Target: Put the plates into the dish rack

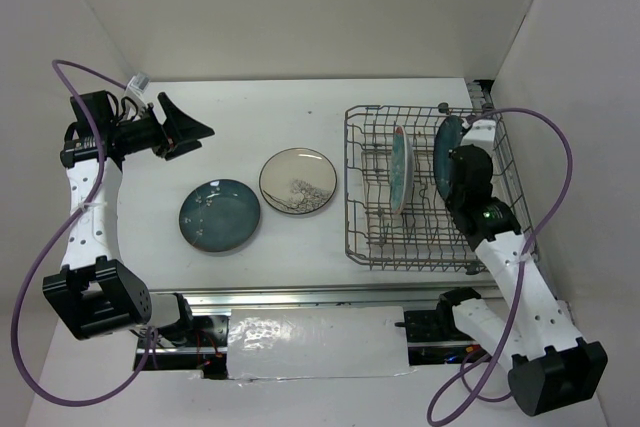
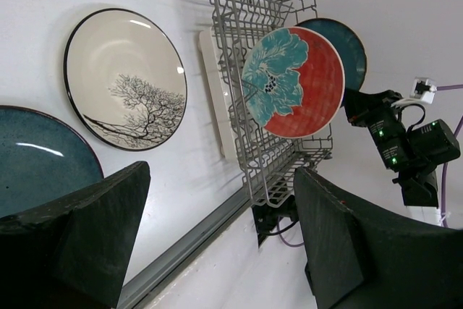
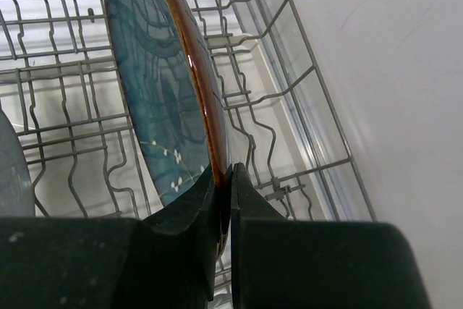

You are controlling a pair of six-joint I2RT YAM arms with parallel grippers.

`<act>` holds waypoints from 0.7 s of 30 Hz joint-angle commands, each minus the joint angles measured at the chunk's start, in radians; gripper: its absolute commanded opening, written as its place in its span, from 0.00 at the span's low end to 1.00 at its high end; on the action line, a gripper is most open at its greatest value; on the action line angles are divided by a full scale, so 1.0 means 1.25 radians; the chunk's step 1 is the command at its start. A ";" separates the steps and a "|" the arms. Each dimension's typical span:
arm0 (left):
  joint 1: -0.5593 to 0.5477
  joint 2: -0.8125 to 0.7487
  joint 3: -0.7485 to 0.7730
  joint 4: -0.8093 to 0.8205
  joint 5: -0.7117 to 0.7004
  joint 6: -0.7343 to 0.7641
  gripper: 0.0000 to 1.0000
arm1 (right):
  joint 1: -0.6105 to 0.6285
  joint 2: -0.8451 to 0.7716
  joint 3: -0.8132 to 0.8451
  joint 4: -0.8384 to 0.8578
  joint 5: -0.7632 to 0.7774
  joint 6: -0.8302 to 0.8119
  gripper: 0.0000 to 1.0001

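Right wrist view: the right end effector (image 3: 229,179) is shown pressed together on the rim of one teal plate (image 3: 163,99). This plate is held on edge and extends away into the dish rack (image 3: 289,88), above the wire tines (image 3: 72,117). Whether it is already seated between them cannot be determined. In the top external view this plate is located at the upper right of the dish rack, near the red plate (image 1: 401,167), which is stood upright in the middle of the rack and is apart from it. The left end effector (image 1: 186,127) is spread wide and holds nothing. It is raised at the upper left of the frame, well apart from the two plates lying flat on the table (image 1: 300,112). These are the second teal plate (image 1: 219,215) at centre left and the cream plate (image 1: 298,181) just to its upper right, with rims close but apparently not touching. All plates are judged to be glazed ceramic: rigid, fairly heavy, slippery in a pinch and liable to chip against the wire. A hold is best taken on the rim, one jaw above and one below, since a flat plate offers no other purchase. Because the present pinch is narrow, tipping is to be expected if the plate is released before the tines support it.
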 commanded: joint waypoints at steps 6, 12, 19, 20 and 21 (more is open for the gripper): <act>0.005 0.005 0.028 -0.005 -0.001 0.027 0.93 | 0.056 -0.023 -0.027 0.111 0.170 0.100 0.00; 0.006 0.004 0.034 -0.011 -0.001 0.027 0.93 | 0.083 -0.030 -0.051 0.107 0.204 0.122 0.00; 0.005 0.001 0.029 -0.006 0.010 0.023 0.93 | 0.090 -0.029 -0.074 0.092 0.210 0.149 0.02; 0.005 0.001 0.030 -0.005 0.010 0.024 0.93 | 0.090 -0.027 -0.076 0.090 0.210 0.153 0.03; 0.005 0.001 0.030 -0.006 0.010 0.024 0.93 | 0.090 -0.027 -0.078 0.084 0.211 0.159 0.06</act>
